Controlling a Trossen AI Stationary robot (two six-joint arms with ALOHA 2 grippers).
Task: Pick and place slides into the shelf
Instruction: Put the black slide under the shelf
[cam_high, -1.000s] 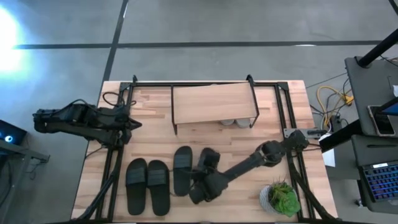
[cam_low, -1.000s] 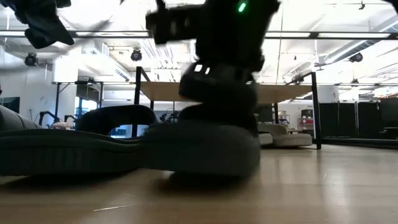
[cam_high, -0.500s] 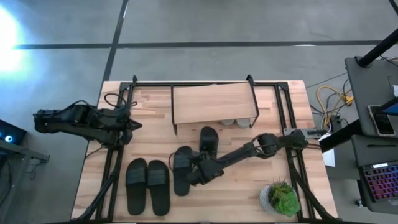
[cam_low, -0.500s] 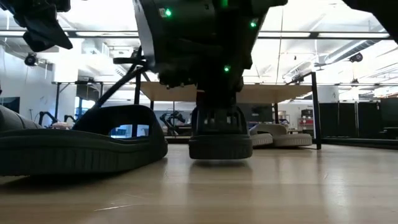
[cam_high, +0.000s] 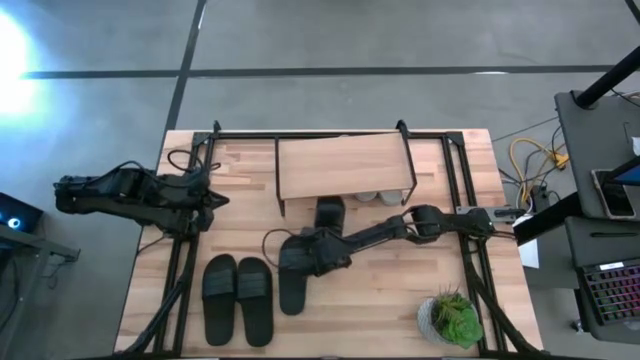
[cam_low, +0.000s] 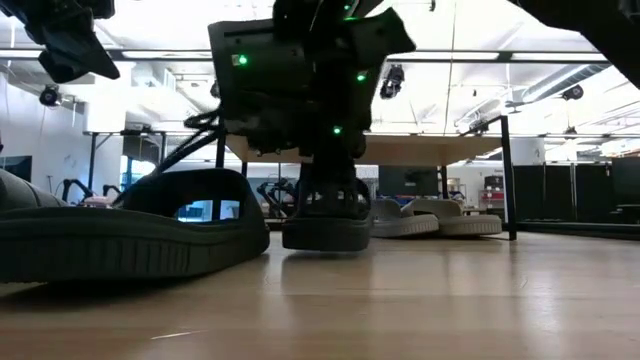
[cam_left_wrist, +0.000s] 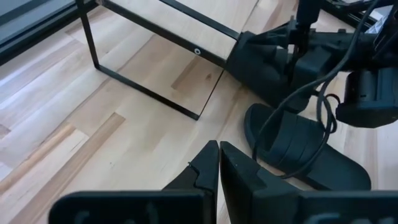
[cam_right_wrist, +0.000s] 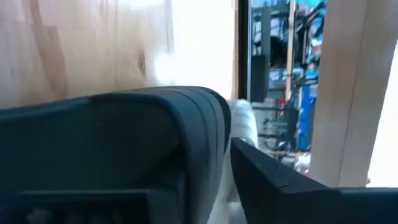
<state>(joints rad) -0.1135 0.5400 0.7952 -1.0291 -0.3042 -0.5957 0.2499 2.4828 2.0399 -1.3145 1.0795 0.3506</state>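
From above, the right gripper (cam_high: 322, 240) holds a black slide (cam_high: 329, 214) whose toe end is just entering under the front edge of the shelf (cam_high: 343, 165) at the table's (cam_high: 440, 250) far middle. The slide's long axis points straight into the shelf, so the coming move is, I judge, a push along that line. Two light slides (cam_high: 375, 197) already sit under the shelf's right end. Its mate (cam_high: 291, 278) lies mid-table, and another black pair (cam_high: 238, 298) sits near the front-left corner. The left gripper (cam_high: 208, 198) waits at the left edge, farther off.

At table height, the held slide (cam_low: 325, 215) hangs slightly above the wood.

The left wrist view shows its own fingers (cam_left_wrist: 214, 168) pressed together, empty.

The right wrist view shows fingers (cam_right_wrist: 273, 180) clamped on the slide's strap (cam_right_wrist: 124, 137).
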